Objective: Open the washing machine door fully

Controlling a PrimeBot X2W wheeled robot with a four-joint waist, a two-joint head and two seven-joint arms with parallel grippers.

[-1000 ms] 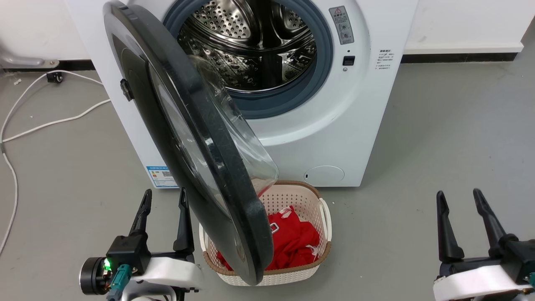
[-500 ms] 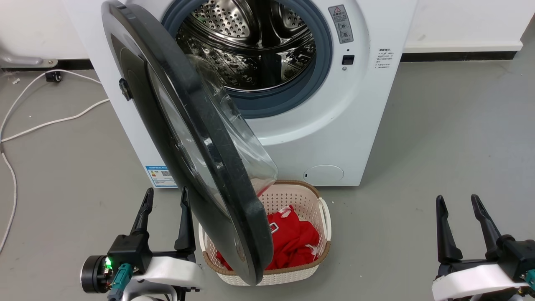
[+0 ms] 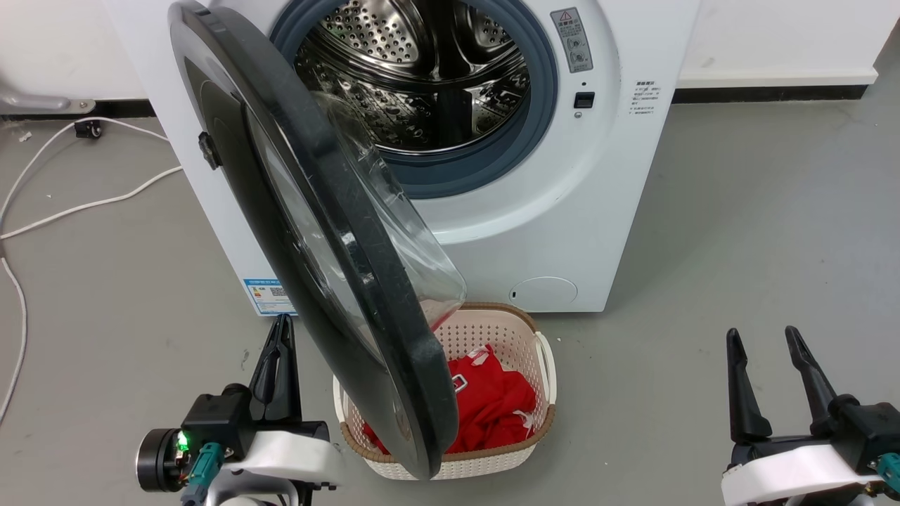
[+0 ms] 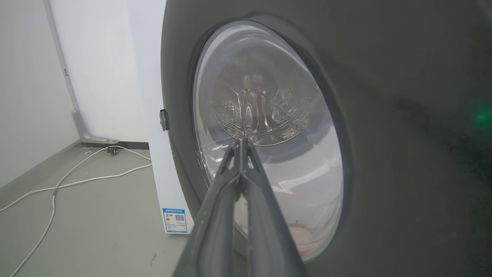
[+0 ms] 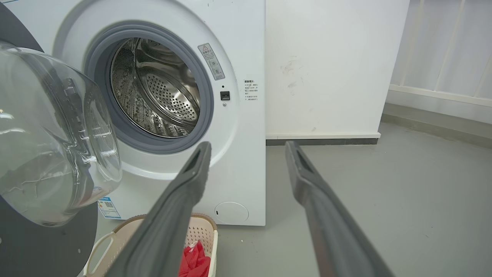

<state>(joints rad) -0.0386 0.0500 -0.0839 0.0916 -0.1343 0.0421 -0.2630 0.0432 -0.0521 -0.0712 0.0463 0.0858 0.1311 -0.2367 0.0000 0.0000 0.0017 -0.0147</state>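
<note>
The washing machine door (image 3: 330, 211) stands half open on the washer's (image 3: 562, 211) left, glass bulge facing the drum (image 3: 422, 77). The left end effector (image 3: 283, 330) is pinched closed beside its outer face; the right end effector (image 3: 761, 337) gapes wide.

The washing machine door (image 3: 330, 253) (glossy black, clear glass bowl) stands partly open.

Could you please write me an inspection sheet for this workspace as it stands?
Surface: grey floor, level.
Job's things: washing machine door partly open, hanging over the basket.
Clutter: white basket holding red cloth, in front of the washing machine.
Claws: left claw shut, pointing at the door's outer face, contact unclear; right claw open, well apart.
Cables: white cables on the floor, left of the machine.
Surroundings: white wall behind; steel drum looks empty.
</note>
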